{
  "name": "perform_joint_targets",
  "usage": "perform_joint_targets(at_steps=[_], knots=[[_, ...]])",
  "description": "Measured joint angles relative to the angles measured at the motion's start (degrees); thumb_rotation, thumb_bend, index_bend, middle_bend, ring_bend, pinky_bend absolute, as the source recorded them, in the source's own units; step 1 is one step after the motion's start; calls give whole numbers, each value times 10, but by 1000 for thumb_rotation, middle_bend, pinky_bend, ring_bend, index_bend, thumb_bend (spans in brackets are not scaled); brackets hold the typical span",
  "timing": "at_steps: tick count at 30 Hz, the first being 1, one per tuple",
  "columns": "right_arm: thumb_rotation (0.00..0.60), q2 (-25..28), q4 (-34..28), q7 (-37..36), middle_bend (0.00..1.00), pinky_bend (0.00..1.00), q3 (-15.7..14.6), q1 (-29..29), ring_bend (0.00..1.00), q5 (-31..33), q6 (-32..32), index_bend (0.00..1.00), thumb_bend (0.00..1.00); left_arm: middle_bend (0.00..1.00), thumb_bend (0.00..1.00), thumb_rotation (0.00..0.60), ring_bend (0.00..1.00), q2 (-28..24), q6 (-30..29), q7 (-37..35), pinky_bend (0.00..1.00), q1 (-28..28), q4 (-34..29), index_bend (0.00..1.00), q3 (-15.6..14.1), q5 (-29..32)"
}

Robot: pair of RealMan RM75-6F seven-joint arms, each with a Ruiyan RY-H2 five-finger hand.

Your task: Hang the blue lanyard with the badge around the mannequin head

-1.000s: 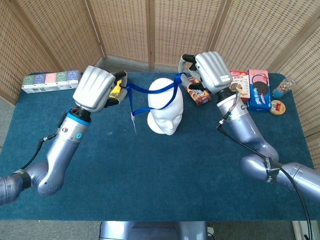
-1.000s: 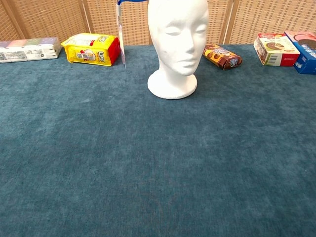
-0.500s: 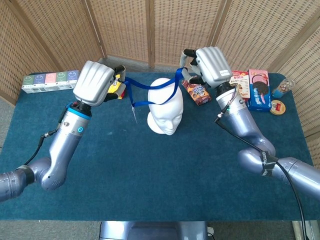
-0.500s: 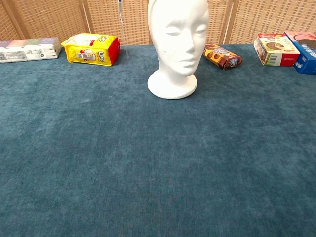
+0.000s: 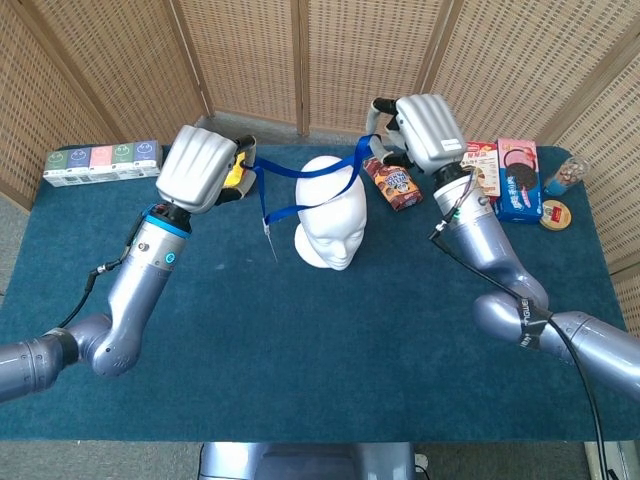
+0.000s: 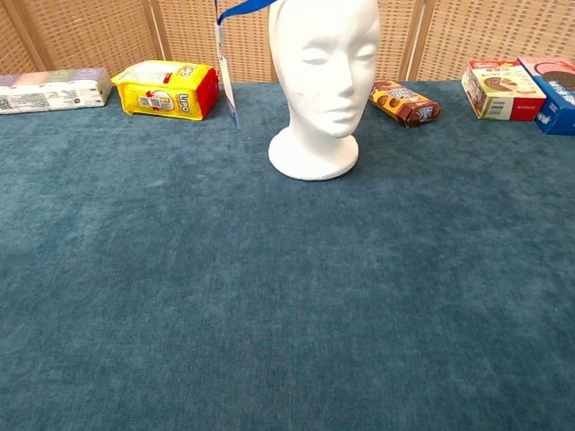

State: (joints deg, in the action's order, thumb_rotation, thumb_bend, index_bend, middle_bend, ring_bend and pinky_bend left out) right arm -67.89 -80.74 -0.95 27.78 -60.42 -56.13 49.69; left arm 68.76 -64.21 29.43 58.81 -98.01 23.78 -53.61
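A white mannequin head [image 5: 331, 218] [image 6: 323, 81] stands upright in the middle of the blue table. The blue lanyard [image 5: 305, 172] is stretched across its top between my two hands. My left hand [image 5: 200, 168] grips the lanyard's left end, and my right hand [image 5: 420, 130] grips its right end behind the head. A second strand runs past the forehead. The clear badge [image 5: 270, 238] [image 6: 226, 85] dangles on the head's left side, off the table. In the chest view only a bit of lanyard [image 6: 244, 9] shows at the top; both hands are out of that view.
A yellow packet [image 6: 166, 90] lies behind my left hand. A row of small boxes [image 5: 100, 162] sits at the far left. A brown cookie pack [image 6: 404, 101] and snack boxes [image 5: 505, 175] stand at the right rear. Wicker screens [image 5: 300, 60] close the back.
Both hands have shifted slightly right with the lanyard. The lanyard has sunk a little, so its strap and badge show again in the chest view.
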Motion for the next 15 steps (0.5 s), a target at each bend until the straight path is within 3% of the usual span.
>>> perform_joint_targets(at_steps=[15], knots=[[600, 0, -5, 4, 1000, 1000, -15, 7, 1000, -1, -5, 799, 489, 1000, 427, 557, 1000, 3, 3, 1, 1000, -5, -11, 619, -25, -12]])
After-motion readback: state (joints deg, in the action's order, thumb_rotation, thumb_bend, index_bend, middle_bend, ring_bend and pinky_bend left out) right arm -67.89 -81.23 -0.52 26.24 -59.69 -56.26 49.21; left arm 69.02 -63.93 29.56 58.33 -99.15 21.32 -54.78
